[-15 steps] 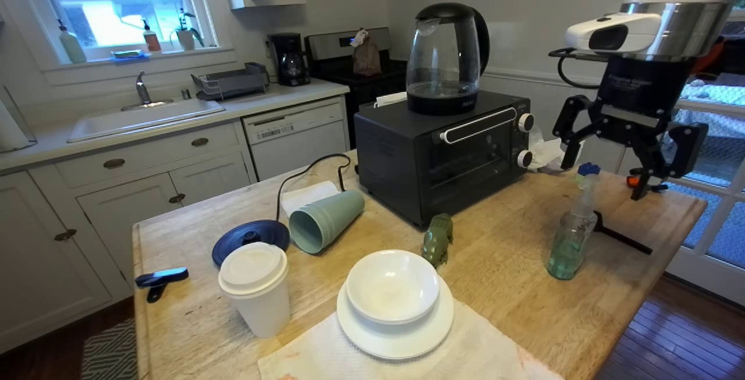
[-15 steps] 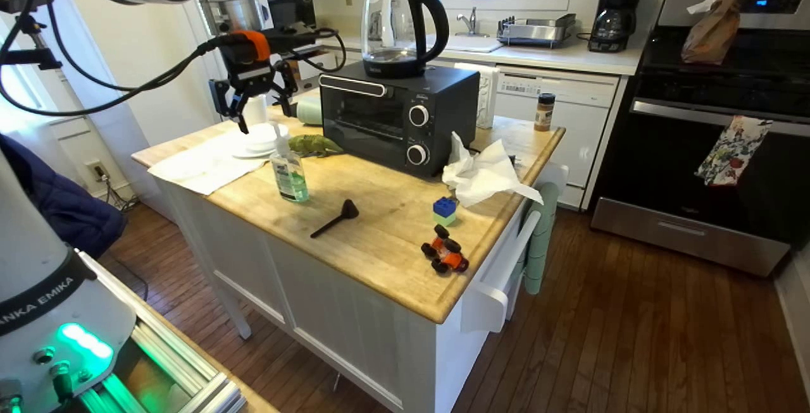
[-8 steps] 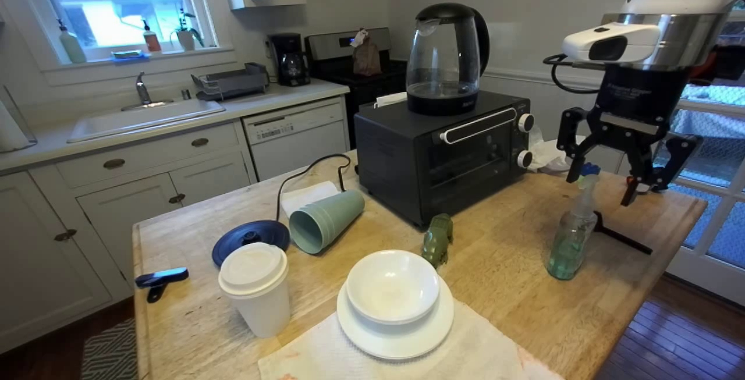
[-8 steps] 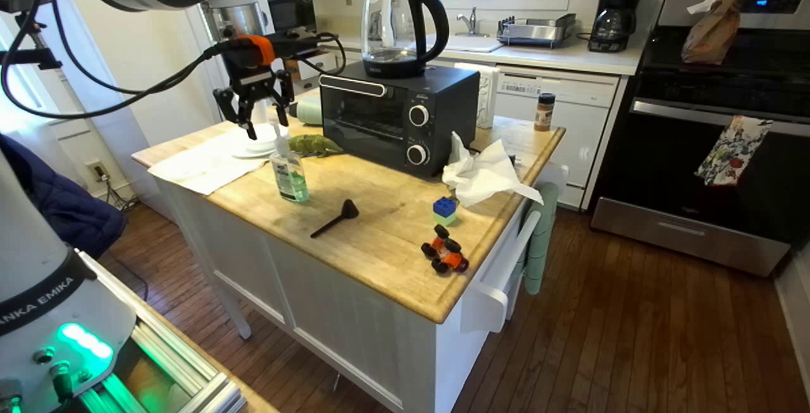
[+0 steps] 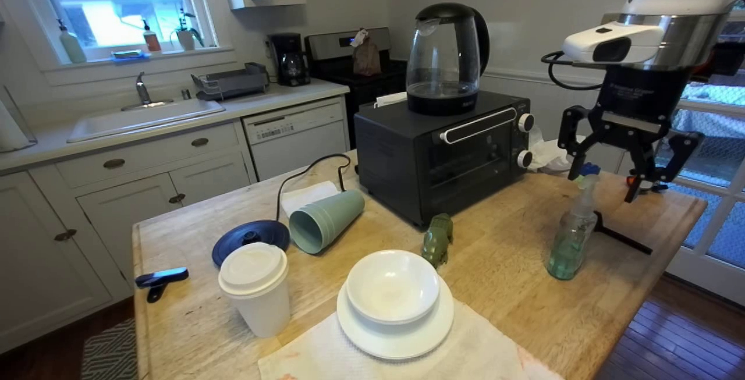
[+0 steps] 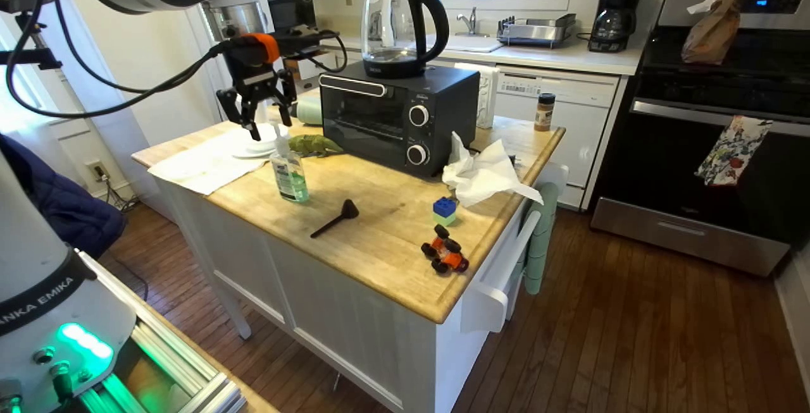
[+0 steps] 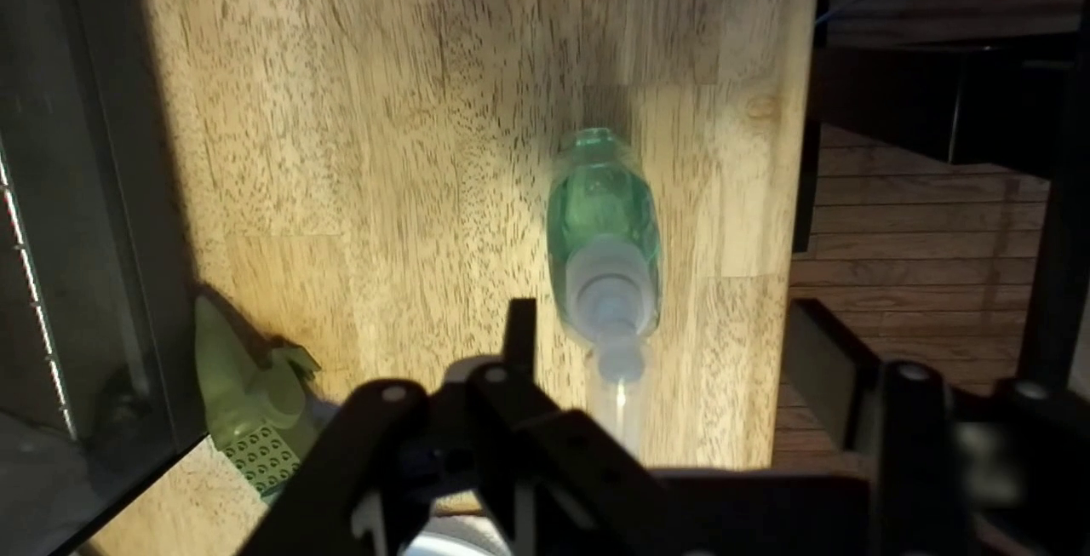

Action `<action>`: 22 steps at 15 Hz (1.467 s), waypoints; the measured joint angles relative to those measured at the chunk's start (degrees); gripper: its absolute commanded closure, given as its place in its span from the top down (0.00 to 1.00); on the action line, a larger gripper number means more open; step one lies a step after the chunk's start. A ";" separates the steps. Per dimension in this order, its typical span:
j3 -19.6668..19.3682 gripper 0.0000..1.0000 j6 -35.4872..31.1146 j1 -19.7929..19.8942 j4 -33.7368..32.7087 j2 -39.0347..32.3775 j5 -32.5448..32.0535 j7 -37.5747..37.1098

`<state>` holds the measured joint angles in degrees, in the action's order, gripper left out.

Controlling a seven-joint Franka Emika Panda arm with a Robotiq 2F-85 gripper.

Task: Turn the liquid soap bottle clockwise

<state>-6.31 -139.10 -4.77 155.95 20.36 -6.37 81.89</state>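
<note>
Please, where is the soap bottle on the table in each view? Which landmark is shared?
In an exterior view: soap bottle well right of centre; green toy to its left.
In an exterior view: soap bottle left of centre; green toy right of its neck.
In the wrist view: soap bottle just right of centre; green toy at lower left.
Shared landmark: green toy.

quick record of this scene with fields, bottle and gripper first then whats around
target: liquid soap bottle, green-tinted, upright on the wooden tabletop
end effector: gripper, jaws open, one either side of the pump in the wrist view
grip on bottle: none yet
appliances: electric kettle standing on the toaster oven
dishes: white bowl on white plate; white lidded cup; green tumbler on its side
toys: orange toy car; blue-and-green toy bricks; green toy reptile
</note>
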 measured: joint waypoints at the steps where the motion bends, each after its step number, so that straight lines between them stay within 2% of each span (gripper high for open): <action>1: -0.01 0.42 0.00 0.06 0.00 0.00 -0.10 0.16; 3: -0.02 0.26 0.00 0.12 0.00 0.00 -0.14 0.52; 4: -0.03 0.22 0.00 0.13 0.00 0.00 -0.14 0.74; 5: -0.06 0.24 -0.01 0.14 0.00 0.00 -0.14 0.95; 6: -0.08 0.43 -0.01 0.14 0.00 0.00 -0.14 1.15; 7: -0.11 0.51 -0.12 0.15 0.00 0.00 -0.14 1.31; 8: -0.13 0.52 -0.24 0.17 0.00 0.00 -0.14 1.43; 9: -0.14 0.58 -0.34 0.19 0.00 0.00 -0.16 1.51; 13: -0.16 0.85 -0.63 0.21 0.00 -0.02 -0.16 1.79; 14: -0.16 0.81 -0.69 0.20 0.00 -0.05 -0.16 1.83; 15: -0.15 0.51 -0.75 0.19 0.00 -0.10 -0.16 1.86; 17: -0.13 0.54 -0.96 0.15 0.00 -0.23 -0.16 1.96; 22: -0.10 0.19 -1.66 0.14 0.00 -0.56 -0.16 2.19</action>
<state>-6.41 -140.76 -4.63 155.95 19.80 -6.53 84.08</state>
